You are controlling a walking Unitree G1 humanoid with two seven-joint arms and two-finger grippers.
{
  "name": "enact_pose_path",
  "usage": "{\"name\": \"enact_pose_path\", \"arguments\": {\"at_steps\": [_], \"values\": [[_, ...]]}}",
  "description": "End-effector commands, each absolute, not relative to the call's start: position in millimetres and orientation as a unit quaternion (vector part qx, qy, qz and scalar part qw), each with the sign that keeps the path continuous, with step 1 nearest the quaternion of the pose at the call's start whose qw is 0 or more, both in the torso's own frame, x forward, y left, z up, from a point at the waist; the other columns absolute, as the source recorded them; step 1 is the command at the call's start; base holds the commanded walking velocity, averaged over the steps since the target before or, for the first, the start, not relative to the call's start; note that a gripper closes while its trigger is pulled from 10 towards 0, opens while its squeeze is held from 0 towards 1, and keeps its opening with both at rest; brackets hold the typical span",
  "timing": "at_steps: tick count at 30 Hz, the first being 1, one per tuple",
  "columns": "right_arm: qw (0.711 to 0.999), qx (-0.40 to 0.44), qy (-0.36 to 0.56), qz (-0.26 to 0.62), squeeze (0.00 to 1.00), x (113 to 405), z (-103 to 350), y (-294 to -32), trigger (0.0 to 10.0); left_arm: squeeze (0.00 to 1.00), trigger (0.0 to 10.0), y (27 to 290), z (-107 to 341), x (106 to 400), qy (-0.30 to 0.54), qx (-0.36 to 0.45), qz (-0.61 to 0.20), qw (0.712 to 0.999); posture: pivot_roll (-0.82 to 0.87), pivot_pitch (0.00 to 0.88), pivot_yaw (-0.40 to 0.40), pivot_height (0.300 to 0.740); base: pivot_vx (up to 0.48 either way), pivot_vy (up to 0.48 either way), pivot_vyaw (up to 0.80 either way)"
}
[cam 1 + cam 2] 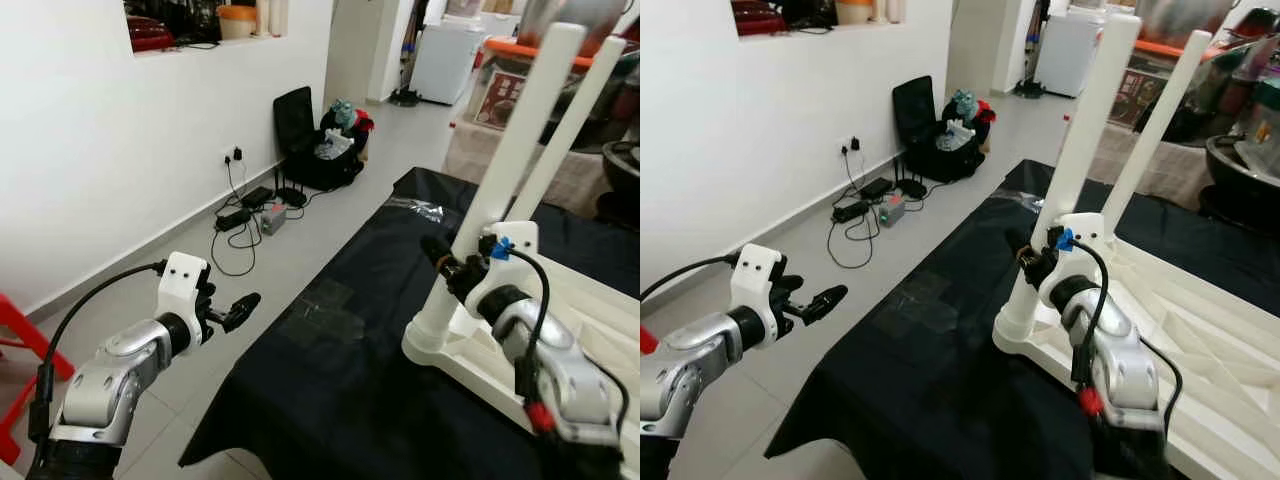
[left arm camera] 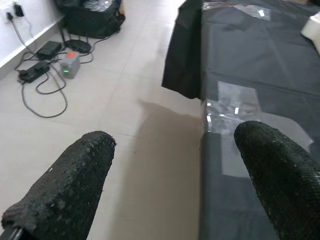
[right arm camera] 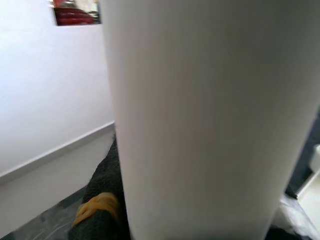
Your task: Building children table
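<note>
While the right tool clamps a smooth white cylindrical plastic table leg upright, the left tool hovers, rough black fingers apart, beside the black cloth-covered worktop.

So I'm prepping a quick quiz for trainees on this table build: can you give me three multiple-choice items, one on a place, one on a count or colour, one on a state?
1. Where is the right pincer?
A. On the floor
B. At the near white table leg, low down
C. Over the black bag

2. How many white legs stand upright on the upturned tabletop?
A. Two
B. Four
C. None

3. What state is the left pincer in?
A. Shut on a leg
B. Shut on a cable
C. Open, holding nothing

Answers:
1 B, the head views show it against the leg just above the socket.
2 A, two poles rise side by side.
3 C, the left wrist view shows its fingers apart over floor and black cloth.
</note>
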State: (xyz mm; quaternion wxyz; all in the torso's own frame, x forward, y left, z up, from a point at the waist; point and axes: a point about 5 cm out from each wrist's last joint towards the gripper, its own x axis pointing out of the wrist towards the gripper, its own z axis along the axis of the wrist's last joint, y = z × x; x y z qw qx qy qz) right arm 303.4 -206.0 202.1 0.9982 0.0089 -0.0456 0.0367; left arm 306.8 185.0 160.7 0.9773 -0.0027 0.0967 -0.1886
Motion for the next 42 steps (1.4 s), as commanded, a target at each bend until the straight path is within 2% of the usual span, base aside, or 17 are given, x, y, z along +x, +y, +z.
{"name": "enact_pose_path", "arguments": {"at_steps": [1, 4, 10, 11, 12, 13, 14, 15, 16, 17, 19, 20, 21, 27, 29, 34, 42], "values": [[0.991, -0.018, -0.029, -0.128, 0.0, 288, 195, -232, 0.0, 0.0, 10.0, 188, 157, 308, 0.105, 0.001, -0.169, 0.98, 0.07, 0.0, -0.084, 0.74, 0.0, 0.0, 0.0], [0.978, -0.025, -0.008, -0.205, 0.0, 274, 187, -228, 0.0, 0.0, 10.0, 186, 153, 310, 0.114, 0.002, -0.154, 0.981, 0.07, 0.0, -0.078, 0.74, 0.0, 0.0, 0.0], [0.98, -0.029, 0.005, -0.198, 0.0, 272, 182, -207, 0.0, 0.0, 10.0, 183, 152, 314, 0.117, 0.007, -0.151, 0.982, 0.08, 0.0, -0.078, 0.74, 0.0, 0.0, 0.0], [0.981, -0.038, 0.007, -0.188, 0.0, 275, 182, -207, 5.3, 0.0, 10.0, 186, 152, 315, 0.117, 0.007, -0.147, 0.982, 0.08, 0.0, -0.078, 0.74, 0.0, 0.0, 0.0], [0.981, -0.038, 0.007, -0.188, 0.0, 275, 182, -207, 5.3, 0.0, 10.0, 186, 152, 315, 0.117, 0.007, -0.147, 0.982, 0.08, 0.0, -0.078, 0.74, 0.0, 0.0, 0.0], [0.983, -0.044, -0.002, -0.178, 0.0, 277, 186, -206, 10.0, 0.0, 10.0, 188, 151, 315, 0.118, 0.007, -0.144, 0.982, 0.08, 0.0, -0.085, 0.74, 0.0, 0.0, 0.0], [0.983, -0.044, -0.002, -0.178, 0.0, 277, 186, -206, 10.0, 0.0, 10.0, 188, 151, 315, 0.118, 0.007, -0.144, 0.982, 0.08, 0.0, -0.085, 0.74, 0.0, 0.0, 0.0], [0.983, -0.045, -0.011, -0.176, 0.13, 278, 190, -207, 10.0, 0.0, 10.0, 188, 151, 314, 0.118, 0.007, -0.143, 0.983, 0.08, 0.0, -0.086, 0.74, 0.0, 0.0, 0.0], [0.984, -0.043, -0.023, -0.173, 0.88, 279, 195, -209, 10.0, 0.0, 10.0, 188, 151, 314, 0.119, 0.006, -0.142, 0.983, 0.08, 0.0, -0.087, 0.74, 0.0, 0.0, 0.0], [0.984, -0.043, -0.03, -0.17, 1.0, 280, 199, -209, 10.0, 0.0, 10.0, 188, 150, 313, 0.119, 0.005, -0.142, 0.983, 0.08, 0.0, -0.087, 0.74, 0.0, 0.0, 0.0], [0.985, -0.045, -0.036, -0.161, 1.0, 281, 203, -209, 10.0, 0.0, 10.0, 188, 150, 313, 0.12, 0.004, -0.142, 0.983, 0.08, 0.0, -0.087, 0.74, 0.0, 0.0, 0.0], [0.988, -0.041, -0.049, -0.141, 0.22, 283, 208, -207, 10.0, 0.0, 10.0, 187, 150, 312, 0.119, 0.003, -0.146, 0.982, 0.08, 0.0, -0.089, 0.74, 0.0, 0.0, 0.0], [0.991, -0.03, -0.066, -0.11, 0.0, 285, 214, -205, 10.0, 0.0, 10.0, 186, 150, 312, 0.119, 0.003, -0.148, 0.982, 0.08, 0.0, -0.089, 0.74, 0.0, 0.0, 0.0], [0.996, -0.003, -0.095, -0.001, 0.0, 292, 227, -203, 10.0, 0.0, 10.0, 187, 152, 313, 0.116, 0.006, -0.149, 0.982, 0.08, 0.0, -0.089, 0.74, 0.0, 0.0, 0.0], [0.982, 0.03, -0.075, 0.17, 0.0, 292, 228, -195, 10.0, 0.0, 10.0, 188, 154, 314, 0.113, 0.009, -0.151, 0.982, 0.09, 0.0, -0.091, 0.74, 0.0, 0.0, 0.0], [0.954, 0.037, -0.012, 0.297, 0.0, 287, 212, -192, 10.0, 0.0, 10.0, 186, 154, 315, 0.112, 0.01, -0.154, 0.982, 0.1, 0.0, -0.095, 0.74, 0.0, 0.0, 0.0], [0.936, 0.026, 0.004, 0.352, 0.0, 301, 209, -190, 10.0, 0.0, 10.0, 186, 156, 315, 0.111, 0.013, -0.154, 0.982, 0.12, 0.0, -0.11, 0.74, 0.0, 0.0, 0.0]]}}
